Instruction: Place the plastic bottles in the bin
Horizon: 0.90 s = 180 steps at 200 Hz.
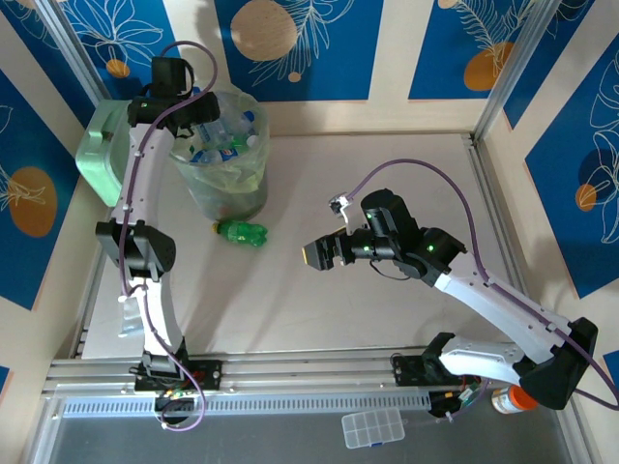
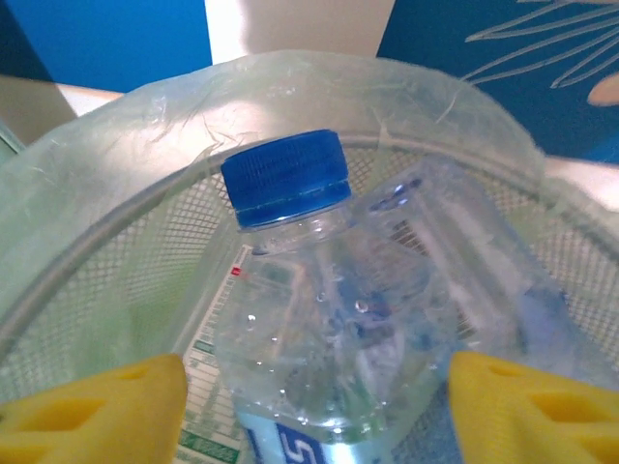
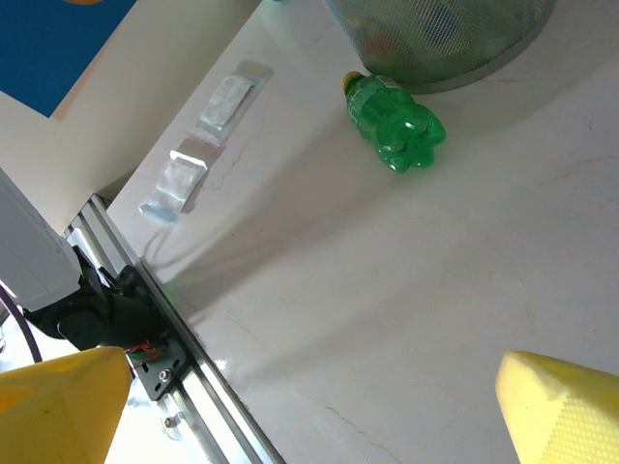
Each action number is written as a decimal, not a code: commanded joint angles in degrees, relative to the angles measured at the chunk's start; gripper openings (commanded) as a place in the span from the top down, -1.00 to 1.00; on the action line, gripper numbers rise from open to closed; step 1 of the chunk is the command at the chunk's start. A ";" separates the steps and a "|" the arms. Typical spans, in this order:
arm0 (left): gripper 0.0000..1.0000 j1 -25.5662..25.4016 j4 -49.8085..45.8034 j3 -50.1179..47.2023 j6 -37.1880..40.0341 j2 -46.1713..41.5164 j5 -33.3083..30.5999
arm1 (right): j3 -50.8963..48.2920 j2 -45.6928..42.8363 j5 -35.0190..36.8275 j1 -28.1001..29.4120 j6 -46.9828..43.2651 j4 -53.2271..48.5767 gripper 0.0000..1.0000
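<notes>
At the far left of the pale surface (image 1: 329,329), the left jaws are being held over the mouth of the tall round translucent grey-green bin (image 1: 230,193), which is lined with a clear plastic bag. They are being kept partly open. A clear plastic bottle with a blue cap and blue label (image 2: 329,319) is lying between the yellow pads (image 2: 97,411). A gap is showing beside the left pad, so the bottle is judged to be released rather than gripped. It is already sitting inside the rim.

Several more clear plastic bottles (image 1: 224,143) are being carried in the bin, so most of the task is judged to be done.

Just beside the bin's base, on its near side, one crumpled green plastic bottle (image 1: 240,232) is lying on its side on the surface, not yet collected. No other bottle is being seen outside the bin.

Further right, the right jaws are being held wide open with nothing between them. They are hanging above bare surface, apart from the green bottle, which is judged to be the one pick remaining.
</notes>
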 commanded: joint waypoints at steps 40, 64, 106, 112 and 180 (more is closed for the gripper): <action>0.36 -0.09 7.04 -11.15 -6.50 -3.90 6.30 | -0.08 -0.27 -0.31 -0.19 0.25 0.16 -0.95; 0.41 -0.25 8.91 -14.49 -9.10 -4.80 9.16 | 0.25 -0.44 -0.14 -0.25 0.35 -0.19 -0.95; 0.13 -0.17 8.17 -14.82 -8.94 -8.56 6.37 | 1.22 -1.18 0.03 -0.20 0.17 -1.05 -0.95; 0.04 -0.17 8.32 -14.76 -8.82 -9.65 5.98 | 1.32 -1.47 0.04 -0.19 0.08 -1.12 -0.95; -0.52 -5.46 15.25 -27.77 -11.45 -27.71 2.74 | 2.54 -3.37 0.90 -0.11 -0.63 -2.30 -0.95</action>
